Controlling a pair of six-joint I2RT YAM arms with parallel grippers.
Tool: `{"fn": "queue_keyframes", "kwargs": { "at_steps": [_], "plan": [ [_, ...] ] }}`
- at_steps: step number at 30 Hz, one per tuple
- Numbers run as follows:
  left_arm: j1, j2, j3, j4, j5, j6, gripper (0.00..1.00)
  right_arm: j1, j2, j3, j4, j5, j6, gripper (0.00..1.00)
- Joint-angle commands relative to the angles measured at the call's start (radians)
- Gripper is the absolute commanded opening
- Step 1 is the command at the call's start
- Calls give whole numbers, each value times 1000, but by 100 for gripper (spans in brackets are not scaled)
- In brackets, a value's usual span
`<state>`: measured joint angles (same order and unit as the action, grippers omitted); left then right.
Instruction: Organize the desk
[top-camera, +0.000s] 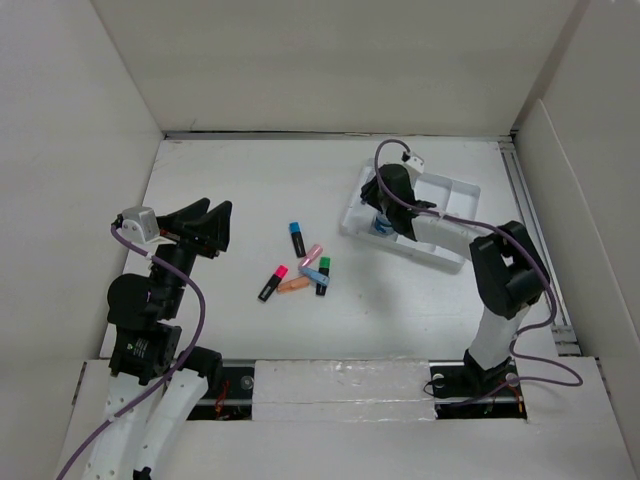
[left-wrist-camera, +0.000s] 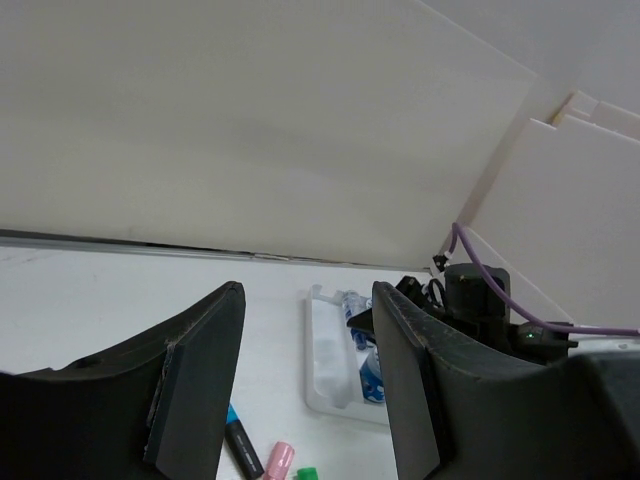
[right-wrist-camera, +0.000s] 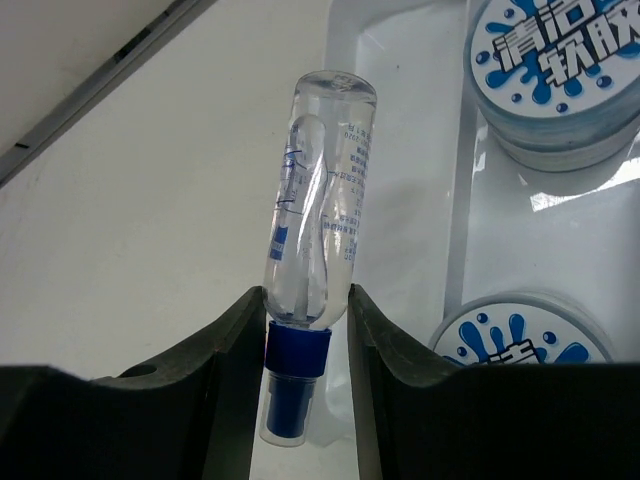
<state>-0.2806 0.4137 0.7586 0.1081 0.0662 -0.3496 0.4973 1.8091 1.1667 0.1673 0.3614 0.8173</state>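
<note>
The white desk (top-camera: 230, 180) carries several highlighter markers near its middle: blue (top-camera: 296, 238), pink (top-camera: 312, 255), green (top-camera: 323, 276), orange (top-camera: 293, 285) and a pink-capped black one (top-camera: 273, 283). My right gripper (top-camera: 385, 215) hangs over the left end of the white compartment tray (top-camera: 455, 195). In the right wrist view it (right-wrist-camera: 307, 310) is shut on a clear glue bottle (right-wrist-camera: 320, 200) just above its blue cap (right-wrist-camera: 296, 365), the bottle pointing away over the tray's left rim. My left gripper (top-camera: 200, 225) stands open at the desk's left with nothing between its fingers (left-wrist-camera: 200, 370).
Two round tubs with blue print (right-wrist-camera: 555, 60) (right-wrist-camera: 525, 335) lie in the tray (right-wrist-camera: 400, 120). White walls close in the desk at the back and both sides. In the left wrist view the tray (left-wrist-camera: 330, 370), blue marker (left-wrist-camera: 240, 440) and pink marker (left-wrist-camera: 278, 462) lie ahead.
</note>
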Motion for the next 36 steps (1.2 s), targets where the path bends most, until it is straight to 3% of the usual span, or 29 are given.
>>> {"fn": "queue_keyframes", "kwargs": {
  "at_steps": [1, 2, 6, 12, 16, 17, 20, 23, 24, 25, 26, 29, 36],
  "plan": [
    [-2, 0, 10, 50, 7, 0, 49, 7, 13, 22, 14, 51, 49, 10],
    [-2, 4, 10, 50, 14, 0, 49, 7, 24, 25, 12, 51, 58, 11],
    [-2, 4, 10, 51, 11, 1, 49, 7, 39, 31, 3, 63, 65, 38],
    [-2, 4, 10, 51, 8, 0, 49, 7, 21, 33, 3, 70, 56, 64],
    [-2, 2, 8, 50, 14, 1, 49, 38, -22, 10, 21, 68, 2, 62],
    [-2, 2, 8, 53, 9, 1, 49, 52, -34, -4, 67, 53, -15, 43],
    [-2, 11, 11, 48, 12, 0, 49, 136, -47, -33, 112, -17, -40, 0],
    [-2, 7, 10, 50, 9, 0, 49, 256, 16, 11, 89, -30, -47, 0],
    [-2, 11, 10, 51, 3, 1, 49, 283, 41, 37, 62, -24, -56, 5],
    [-2, 11, 10, 47, 4, 1, 49, 308, 94, 101, 35, -18, -76, 11],
    [-2, 11, 10, 48, 6, 1, 49, 346, 120, 132, -22, 3, -82, 27],
    [-2, 8, 8, 50, 4, 3, 49, 371, 197, 206, -77, 13, -101, 49],
    [-2, 2, 10, 48, 4, 1, 49, 371, 326, 320, -196, -18, -113, 51]
  ]
}}
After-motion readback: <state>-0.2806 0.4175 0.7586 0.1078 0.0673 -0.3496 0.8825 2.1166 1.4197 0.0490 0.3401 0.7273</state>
